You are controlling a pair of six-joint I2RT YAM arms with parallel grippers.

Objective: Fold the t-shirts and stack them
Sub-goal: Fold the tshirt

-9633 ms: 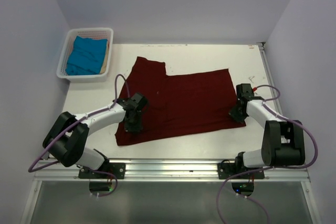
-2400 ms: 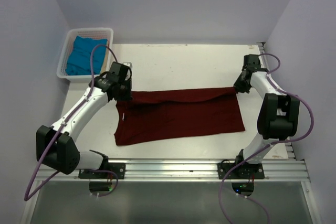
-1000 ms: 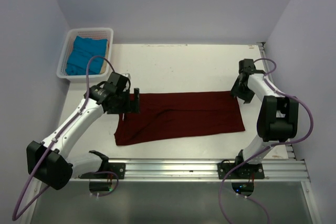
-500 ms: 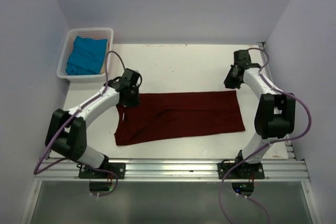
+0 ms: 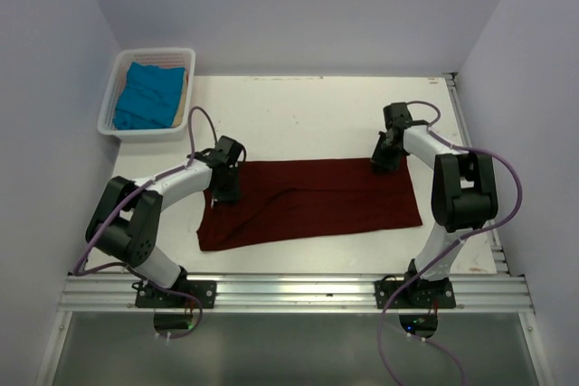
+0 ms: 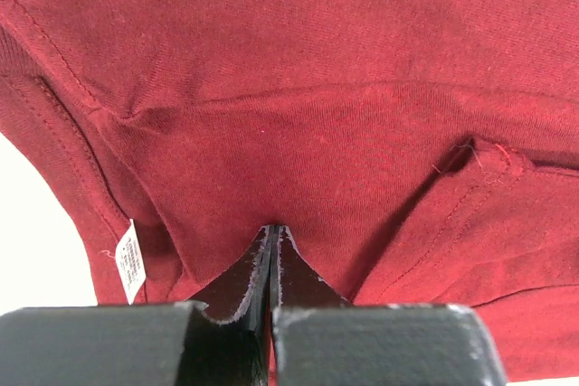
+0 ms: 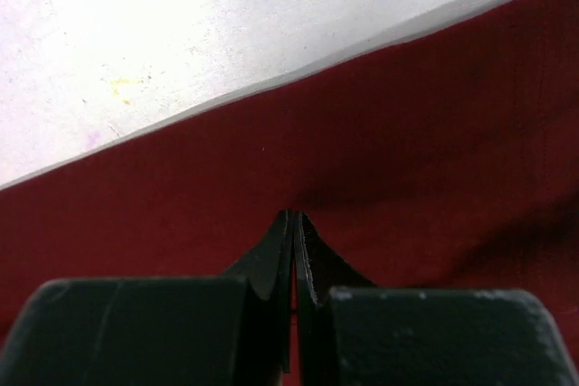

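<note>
The maroon t-shirt (image 5: 317, 201) lies on the table folded into a long flat band. My left gripper (image 5: 224, 192) is shut, and its tips press down on the shirt's left end. In the left wrist view the closed left gripper (image 6: 273, 228) touches the red cloth (image 6: 317, 88) beside a seam and a white label (image 6: 131, 259). My right gripper (image 5: 381, 163) is shut too, at the shirt's far right edge. The right wrist view shows the closed right gripper (image 7: 295, 214) resting on cloth (image 7: 407, 133) just inside the folded edge. The teal t-shirt (image 5: 147, 95) lies in the basket.
The white slatted basket (image 5: 154, 51) stands at the far left corner, against the left wall. Bare white table (image 5: 308, 115) stretches behind the shirt. A metal rail (image 5: 289, 291) runs along the near edge. Walls close in on both sides.
Both grippers shut within the last second. The left slid down from the shirt's upper left corner onto its left end. The right came in from the bare table to the shirt's far edge.
</note>
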